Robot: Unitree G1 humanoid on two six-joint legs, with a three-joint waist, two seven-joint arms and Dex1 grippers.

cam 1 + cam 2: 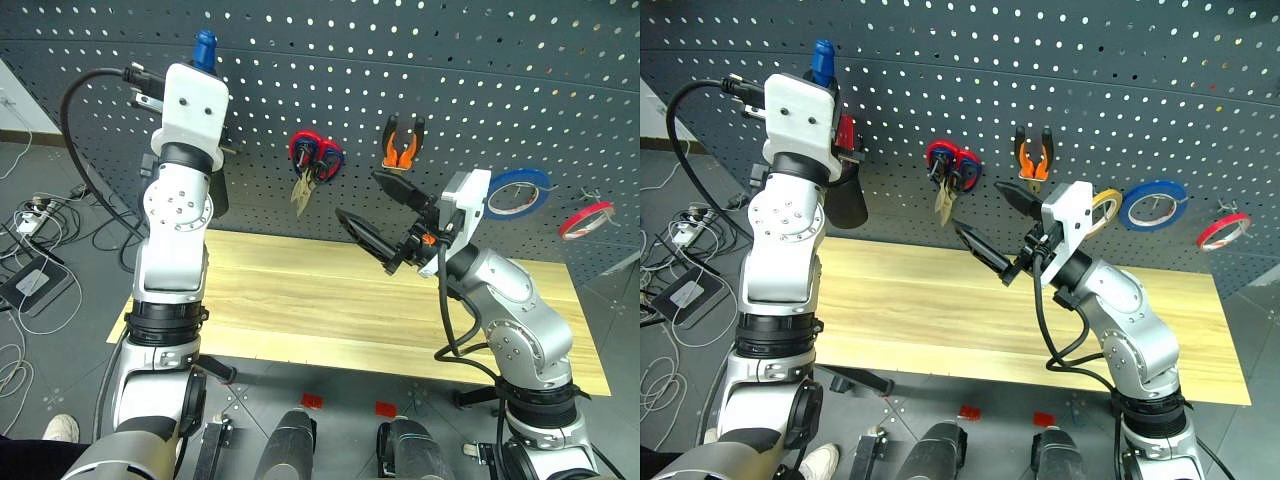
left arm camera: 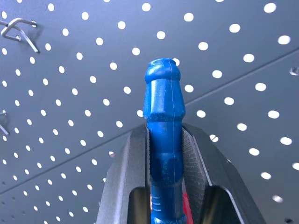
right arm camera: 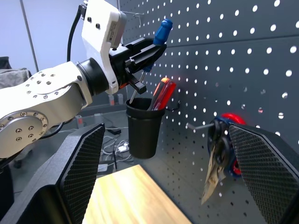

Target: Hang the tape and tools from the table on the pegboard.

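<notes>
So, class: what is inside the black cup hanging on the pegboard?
The black cup on the pegboard holds red and orange screwdriver handles sticking out above its rim. Their shafts and the cup's bottom are hidden by its wall.

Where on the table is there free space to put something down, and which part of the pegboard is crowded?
The wooden table is bare along its length, from below the left gripper to below the open right gripper. The pegboard is bare across its top right. It is crowded lower down: black cup, red-handled scissors, pliers, blue tape, red roll.
</notes>
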